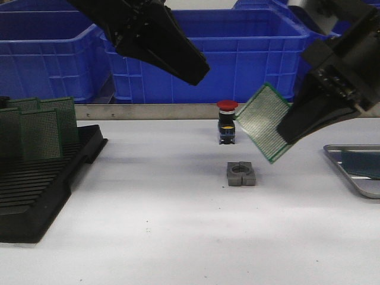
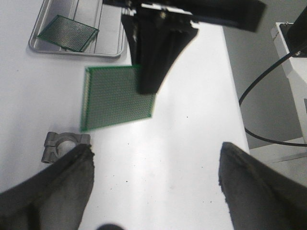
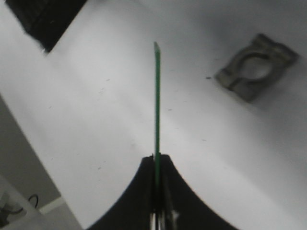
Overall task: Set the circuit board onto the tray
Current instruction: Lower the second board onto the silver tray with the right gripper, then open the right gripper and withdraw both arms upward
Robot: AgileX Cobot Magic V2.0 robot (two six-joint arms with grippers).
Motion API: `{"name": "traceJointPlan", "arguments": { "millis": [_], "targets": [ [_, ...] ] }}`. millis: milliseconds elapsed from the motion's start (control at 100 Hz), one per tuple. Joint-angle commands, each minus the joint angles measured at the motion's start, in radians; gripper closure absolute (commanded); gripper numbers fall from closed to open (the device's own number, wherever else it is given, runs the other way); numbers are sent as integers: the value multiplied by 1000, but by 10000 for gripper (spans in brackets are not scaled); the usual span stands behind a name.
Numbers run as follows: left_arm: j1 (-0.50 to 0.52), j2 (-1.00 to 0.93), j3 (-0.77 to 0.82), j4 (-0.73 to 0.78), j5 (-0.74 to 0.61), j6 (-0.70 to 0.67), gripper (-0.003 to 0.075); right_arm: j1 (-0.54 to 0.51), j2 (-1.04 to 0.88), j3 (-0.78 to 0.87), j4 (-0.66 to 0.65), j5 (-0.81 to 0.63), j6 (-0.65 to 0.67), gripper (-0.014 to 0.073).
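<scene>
My right gripper (image 1: 287, 135) is shut on the edge of a green circuit board (image 1: 263, 122) and holds it tilted in the air above the table's middle right. The right wrist view shows the board edge-on (image 3: 156, 100) pinched between the jaws. In the left wrist view the same board (image 2: 116, 97) hangs from the right gripper. The grey metal tray (image 1: 349, 169) lies at the right edge with another green board (image 2: 68, 32) lying in it. My left gripper (image 2: 156, 177) is open and empty, raised above the table's left middle (image 1: 199, 70).
A black slotted rack (image 1: 35, 178) with several upright green boards (image 1: 40, 127) stands at the left. A grey metal clamp block (image 1: 241, 174) lies mid-table, a red-capped push button (image 1: 227, 122) behind it. Blue bins (image 1: 202, 53) line the back.
</scene>
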Motion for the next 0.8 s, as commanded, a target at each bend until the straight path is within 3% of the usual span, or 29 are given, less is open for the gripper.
{"name": "traceJointPlan", "arguments": {
  "millis": [0,250,560,650,790],
  "targets": [
    [-4,-48,-31,-72,3,-7,205,-84,-40,-25,28,-23,62,663],
    [-4,-48,-31,-72,11,-7,205,-293,32,-25,28,-170,103,663],
    [-4,-48,-31,-72,11,-7,205,-379,138,-25,28,-200,103,652],
    [-4,-48,-31,-72,11,-7,205,-387,136,-29,27,-212,87,536],
    [-4,-48,-31,-72,14,-7,205,-387,136,-30,13,-235,80,162]
  ]
}}
